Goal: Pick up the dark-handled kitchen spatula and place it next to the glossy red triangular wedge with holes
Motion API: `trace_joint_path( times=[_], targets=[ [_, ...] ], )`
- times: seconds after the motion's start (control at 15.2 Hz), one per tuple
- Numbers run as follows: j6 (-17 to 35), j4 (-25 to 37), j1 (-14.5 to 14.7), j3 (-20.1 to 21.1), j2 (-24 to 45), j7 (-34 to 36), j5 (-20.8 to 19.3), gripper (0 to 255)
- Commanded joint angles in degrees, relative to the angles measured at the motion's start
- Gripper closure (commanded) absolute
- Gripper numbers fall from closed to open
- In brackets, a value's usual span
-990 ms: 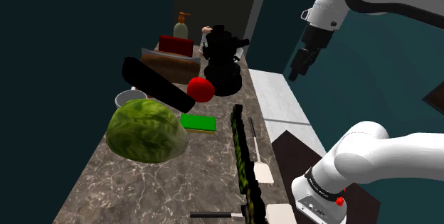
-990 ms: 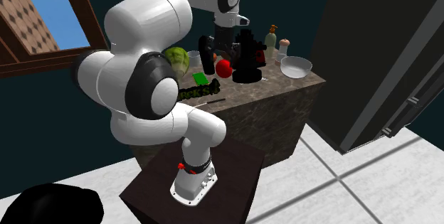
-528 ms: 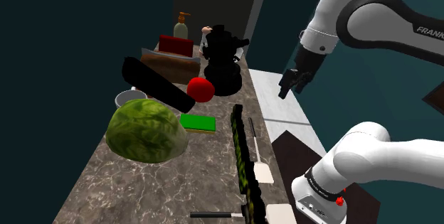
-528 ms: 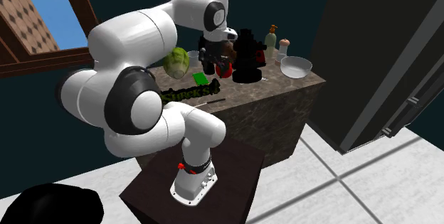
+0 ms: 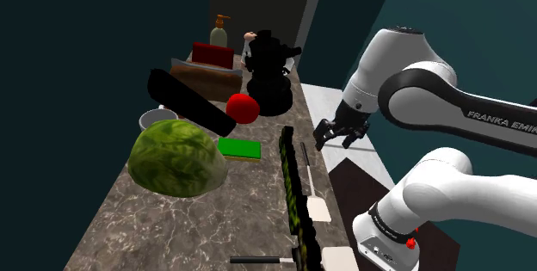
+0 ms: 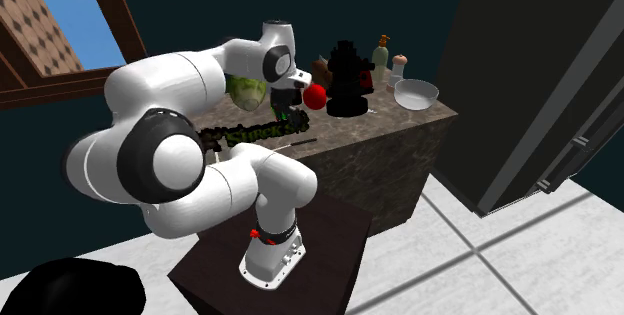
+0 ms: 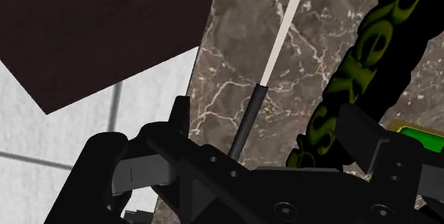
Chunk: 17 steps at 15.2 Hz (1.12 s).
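- Gripper (image 5: 334,138) dropped toward the counter (image 5: 215,222) edge, closer to the spatula (image 5: 308,175).
- Fingers spread, gripping nothing; spatula handle lies on the counter between them.

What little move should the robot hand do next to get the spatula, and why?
Probably lower straight down. In the wrist view the gripper is open, and the dark handle of the spatula lies between its fingers on the marbled counter, untouched. The shoulder view shows the gripper hovering above the counter, so closing now would likely grab nothing.
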Motion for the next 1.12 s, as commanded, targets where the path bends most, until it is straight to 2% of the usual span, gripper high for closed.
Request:
trace_joint_path(
  times=[0.0,0.26,0.79,1.06],
  targets=[
    [3.63,-2.38,0.14,4.54,0.19,5.93,3.28,0],
    [11.64,-5.42,0.1,14.15,3.6,16.66,9.71,0],
    [19.75,-9.01,0.45,17.87,8.34,16.22,13.14,0],
    [19.75,-9.01,0.45,17.87,8.35,16.22,13.14,0]
  ],
)
